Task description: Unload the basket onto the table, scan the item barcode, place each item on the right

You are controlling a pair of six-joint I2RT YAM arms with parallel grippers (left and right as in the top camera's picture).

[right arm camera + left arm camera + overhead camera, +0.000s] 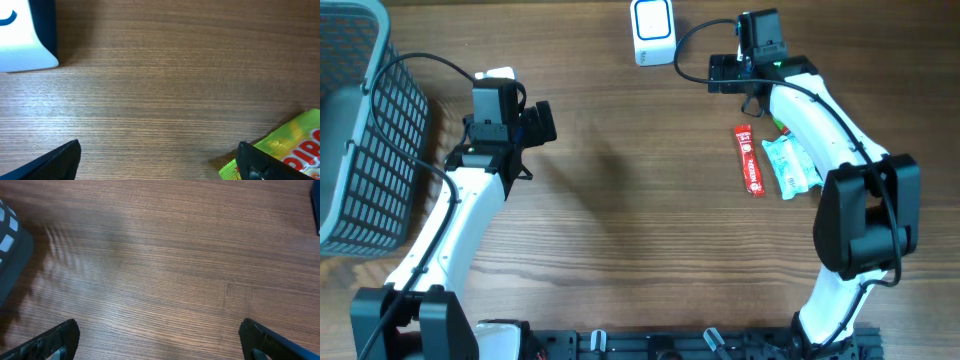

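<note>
1. Below and to the right of the white barcode scanner (652,30), three items lie flat on the wooden desk (620,200). They are a red stick packet (749,160), a pale green packet (790,165) just beside it, and a yellow-green packet (287,150) partly hidden under the right arm.
2. Just right of the scanner, the right fingers (55,160) hover spread wide apart and empty. The yellow-green packet's corner lies close to one fingertip.
3. Well left of the scanner, the left fingers (57,337) are also spread apart over bare wood, holding nothing. A dark mesh basket (370,130) stands farther left.
4. The task appears to be at its start: no item is picked up, and none faces the scanner.
5. The next move likely calls for the right fingers to lower onto the nearest packet, close on an edge, lift it and turn its barcode toward the scanner. No barcode is visible on any packet, so the correct side cannot be told.
</note>
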